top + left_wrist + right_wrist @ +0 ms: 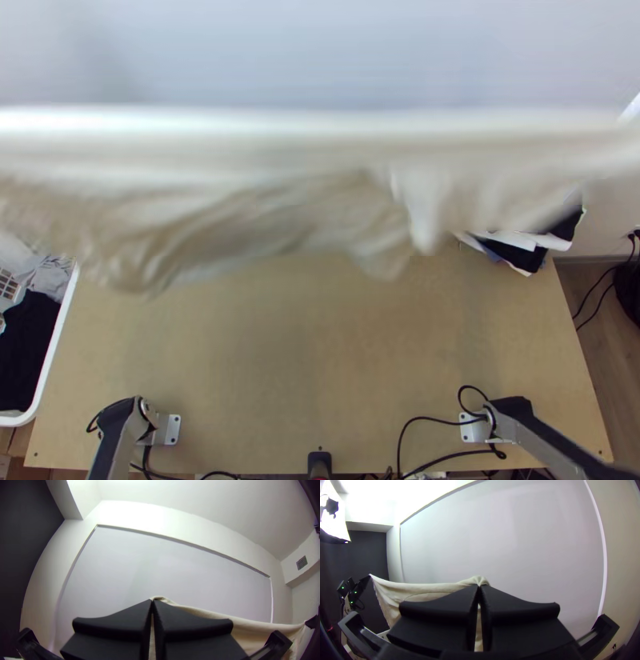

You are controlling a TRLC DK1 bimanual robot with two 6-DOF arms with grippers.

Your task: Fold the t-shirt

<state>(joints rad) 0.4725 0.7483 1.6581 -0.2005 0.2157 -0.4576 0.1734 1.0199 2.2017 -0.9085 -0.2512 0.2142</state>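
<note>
The cream t-shirt hangs in the air over the far part of the table, stretched wide between both grippers, its lower part loose and wavy. In the left wrist view my left gripper is shut on one end of the shirt, whose top edge runs across to the other arm's gripper. My right gripper, in the right wrist view, is shut on the opposite end of the shirt; a fold of cloth bulges just past the fingertips.
A white basket with dark and grey clothes stands at the table's left side. Folded dark and white cloths lie at the far right corner. Black cables run along the near edge of the wooden table.
</note>
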